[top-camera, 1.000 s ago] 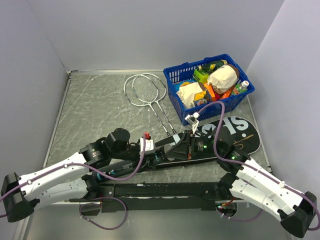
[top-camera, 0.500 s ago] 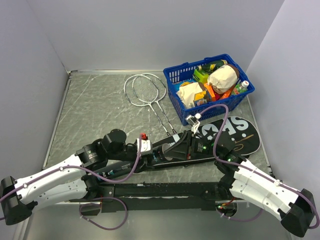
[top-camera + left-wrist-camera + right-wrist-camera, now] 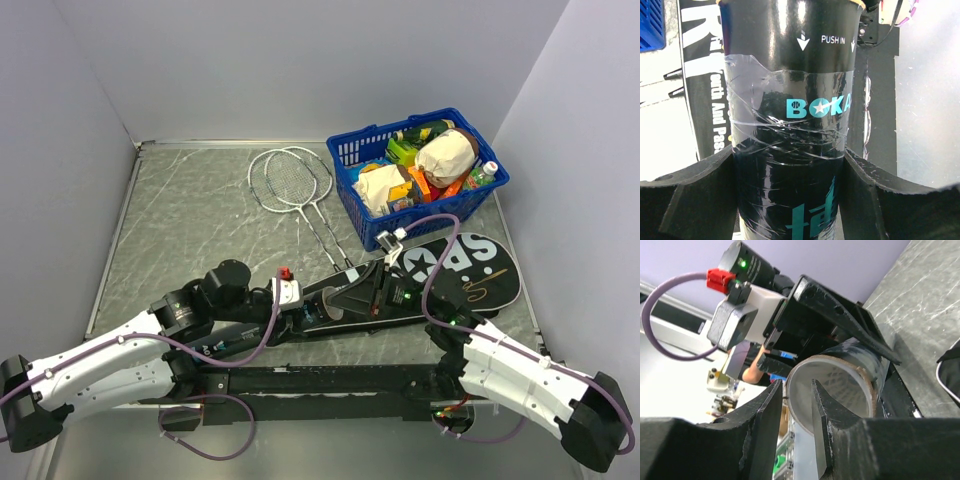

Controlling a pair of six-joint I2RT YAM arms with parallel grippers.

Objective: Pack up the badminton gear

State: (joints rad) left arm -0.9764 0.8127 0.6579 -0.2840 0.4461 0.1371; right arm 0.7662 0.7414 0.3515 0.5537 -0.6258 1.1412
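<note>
My left gripper [image 3: 318,308] [image 3: 790,165] is shut around the long dark tube [image 3: 790,75], lettered "BOKA" and "PUSH IN" and wrapped in clear tape. It holds the tube over the black "SPORT" bag [image 3: 470,275] [image 3: 700,100]. My right gripper [image 3: 358,298] [image 3: 797,385] is partly open at the tube's pale end [image 3: 835,385], one finger across the end face and one outside. Two silver-white rackets [image 3: 290,180] lie on the table beyond. No shuttlecock shows.
A blue basket [image 3: 350,150] of groceries stands at the back right, close to the bag's wide end. A black rail [image 3: 320,385] runs along the near edge between the arm bases. Grey walls close in the table on three sides.
The bag's wide end has stayed in place. The left wrist and tube have shifted slightly left. The left gripper keeps its hold.
</note>
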